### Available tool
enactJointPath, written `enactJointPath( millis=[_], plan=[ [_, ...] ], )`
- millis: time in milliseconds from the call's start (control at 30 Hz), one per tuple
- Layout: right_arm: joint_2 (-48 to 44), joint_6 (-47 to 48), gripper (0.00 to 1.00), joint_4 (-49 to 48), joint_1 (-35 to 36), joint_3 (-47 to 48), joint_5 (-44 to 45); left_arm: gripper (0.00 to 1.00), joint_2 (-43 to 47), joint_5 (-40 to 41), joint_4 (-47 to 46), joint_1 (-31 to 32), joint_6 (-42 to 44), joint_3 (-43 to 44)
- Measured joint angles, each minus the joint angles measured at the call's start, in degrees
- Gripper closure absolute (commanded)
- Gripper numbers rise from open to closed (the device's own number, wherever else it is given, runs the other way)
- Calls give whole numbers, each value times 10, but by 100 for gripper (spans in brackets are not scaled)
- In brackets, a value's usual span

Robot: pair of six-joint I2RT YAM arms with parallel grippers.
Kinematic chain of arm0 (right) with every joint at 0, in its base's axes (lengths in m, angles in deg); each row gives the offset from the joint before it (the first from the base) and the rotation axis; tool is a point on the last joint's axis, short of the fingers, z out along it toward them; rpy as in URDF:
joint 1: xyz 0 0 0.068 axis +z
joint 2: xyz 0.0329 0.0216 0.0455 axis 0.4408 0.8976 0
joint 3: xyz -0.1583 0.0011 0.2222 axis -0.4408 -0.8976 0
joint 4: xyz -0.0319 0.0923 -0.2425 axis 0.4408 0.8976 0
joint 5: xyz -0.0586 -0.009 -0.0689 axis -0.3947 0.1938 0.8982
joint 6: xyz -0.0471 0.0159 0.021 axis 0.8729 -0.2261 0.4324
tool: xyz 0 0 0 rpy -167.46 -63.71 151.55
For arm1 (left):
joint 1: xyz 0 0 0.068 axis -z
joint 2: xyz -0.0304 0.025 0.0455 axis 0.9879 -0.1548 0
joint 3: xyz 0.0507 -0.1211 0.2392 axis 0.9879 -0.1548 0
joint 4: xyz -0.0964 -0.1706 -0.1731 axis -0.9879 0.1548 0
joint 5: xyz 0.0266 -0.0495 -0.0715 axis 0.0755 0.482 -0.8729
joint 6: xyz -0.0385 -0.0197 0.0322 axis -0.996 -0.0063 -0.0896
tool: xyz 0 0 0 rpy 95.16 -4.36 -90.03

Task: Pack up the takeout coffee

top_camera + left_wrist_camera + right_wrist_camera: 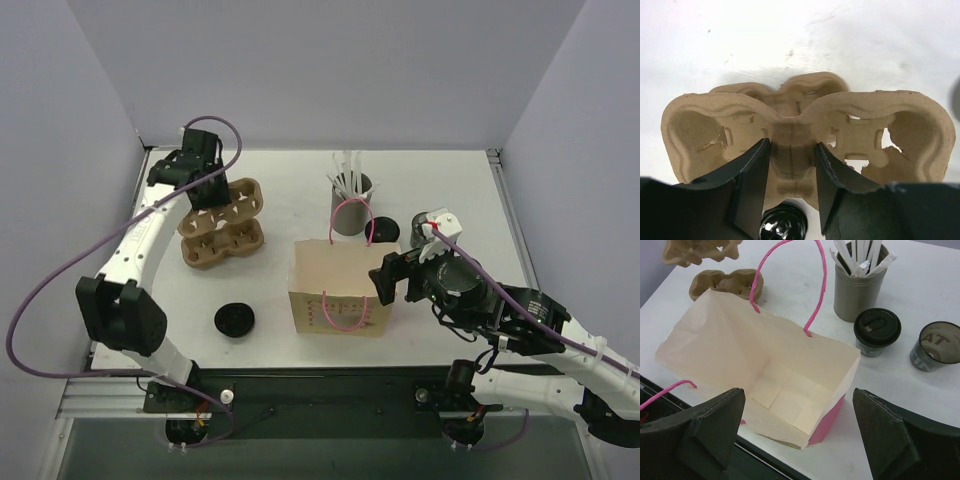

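Paper bag stands open mid-table, with the right gripper over its near edge, spread wide and empty. Far left, the left gripper pinches a pulp carrier by its centre rib. Takeout coffee stands upright just past the bag's far corner, ahead-right of the right gripper, the nearer one

robot lab cell, white table, plain grey walls

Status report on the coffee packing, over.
Left jaws shut on carrier. Right jaws open above open bag. Coffee on table beside straw holder, not packed. Nothing between coffee and bag.
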Motion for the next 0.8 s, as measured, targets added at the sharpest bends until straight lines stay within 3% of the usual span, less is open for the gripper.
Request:
enactJointPath(
  millis=[167, 467, 633, 800],
  plan=[
    [0, -36, 7, 3, -1, 0, 52, 67, 75, -66, 26, 16, -6, 56],
    [-1, -82, 8, 13, -8, 0, 115, 69, 135, -174, 79, 134, -43, 163],
    [-7, -100, 8, 14, -9, -1, 128, 69, 173, -239, 71, 173, -88, 165],
    [-23, -113, 8, 17, -11, -9, 135, 70, 224, -304, 7, 221, -151, 116]
  ],
)
